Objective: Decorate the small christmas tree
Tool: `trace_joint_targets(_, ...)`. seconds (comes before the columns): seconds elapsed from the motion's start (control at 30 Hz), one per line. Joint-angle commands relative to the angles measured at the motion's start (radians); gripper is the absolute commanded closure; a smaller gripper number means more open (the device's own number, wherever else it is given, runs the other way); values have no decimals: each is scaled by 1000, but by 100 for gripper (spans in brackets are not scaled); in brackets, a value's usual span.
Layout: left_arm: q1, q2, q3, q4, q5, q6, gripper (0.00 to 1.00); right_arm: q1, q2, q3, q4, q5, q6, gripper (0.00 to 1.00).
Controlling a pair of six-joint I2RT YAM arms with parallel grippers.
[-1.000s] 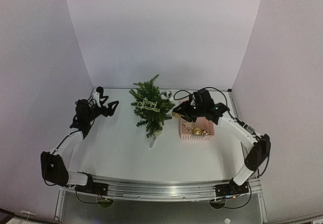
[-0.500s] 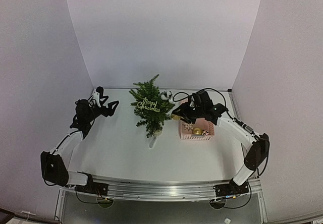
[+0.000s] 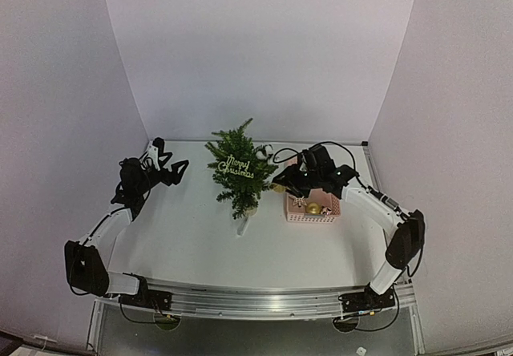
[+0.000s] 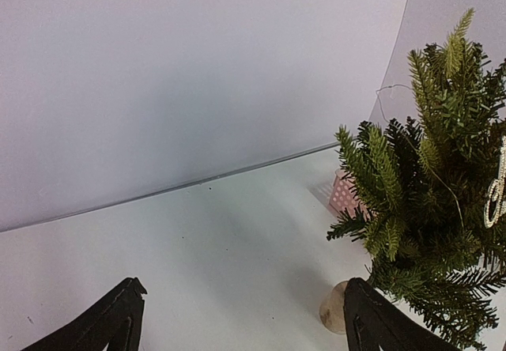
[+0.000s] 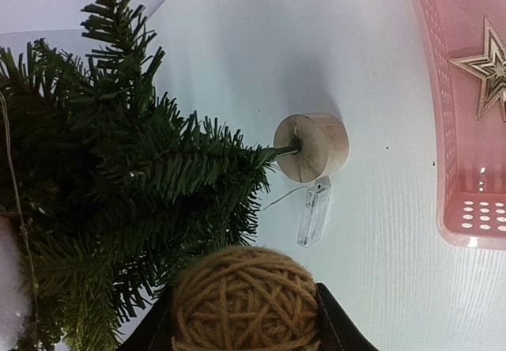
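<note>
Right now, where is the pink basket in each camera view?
Top external: the pink basket sits right of centre, on the table.
Left wrist: only a pink sliver shows at mid-right, behind the branches.
Right wrist: it runs along the right edge.
Shared landmark: the small christmas tree, next to the basket in all three.

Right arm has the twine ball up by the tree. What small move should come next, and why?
Probably ease the right gripper a little toward the tree until the twine ball sits among the branches, then open. The ball is clamped in that gripper just beside the needles and apparently rests on none of them. The left gripper hangs open, off to the side.
</note>
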Motion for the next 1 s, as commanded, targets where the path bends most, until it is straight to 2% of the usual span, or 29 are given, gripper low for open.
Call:
trace_joint_targets(0.0, 5, -16, 14, 27, 1, 7, 12, 9, 10, 4, 20, 30, 5, 82)
trace_joint_targets(0.7, 6, -19, 14, 24, -3, 16, 12, 29, 47, 49, 23, 52, -7, 83)
trace_joint_targets(0.97, 6, -17, 18, 24, -1, 18, 12, 29, 29, 44, 23, 114, 15, 86)
